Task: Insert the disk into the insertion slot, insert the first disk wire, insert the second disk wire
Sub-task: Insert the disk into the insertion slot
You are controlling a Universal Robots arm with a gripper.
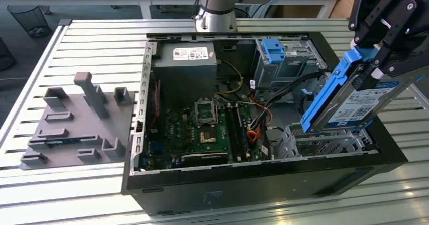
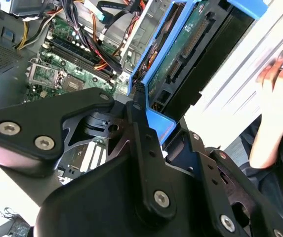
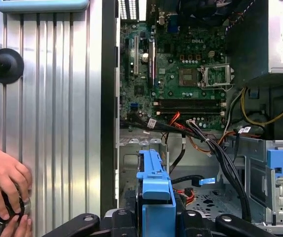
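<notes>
The disk hangs tilted in my fingers, which are clamped on the handle end of its blue carrier. Its lower end sits just above the insertion slot, the low silver cage at the exterior view's right of the open computer case; I cannot tell whether they touch. A person's hand rests on the slatted counter beside the case.

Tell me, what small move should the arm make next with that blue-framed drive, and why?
Probably ease the disk down a little, along its tilt, into the insertion slot. In the exterior view the fingers grip the disk's upper end, it hangs tilted, and its lower edge sits at the slot's open top, not yet seated.
</notes>
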